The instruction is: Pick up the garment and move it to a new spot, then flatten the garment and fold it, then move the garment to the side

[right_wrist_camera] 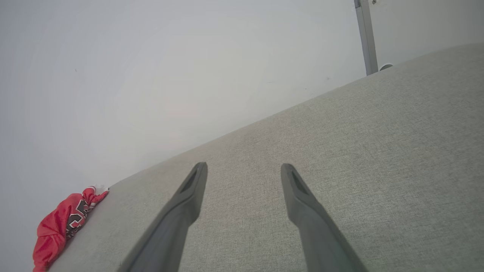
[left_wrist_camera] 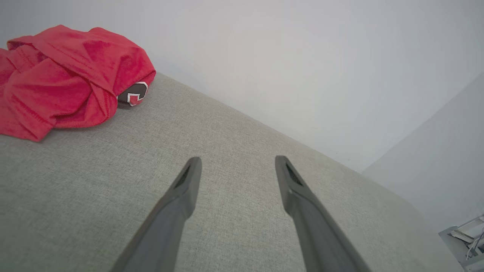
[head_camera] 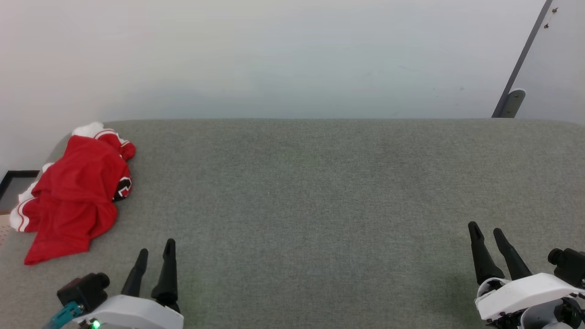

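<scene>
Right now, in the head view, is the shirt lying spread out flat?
No, the shirt sits bunched in a crumpled heap at the left end of the grey cushion.

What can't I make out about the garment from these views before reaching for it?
- Lettering: head view, mostly buried under red folds of the garment.
- Its left part: left wrist view, cut off by the picture edge.
- Its folds: right wrist view, too small to read.
- Collar and hem: crumpled, cannot tell which is which.
</scene>
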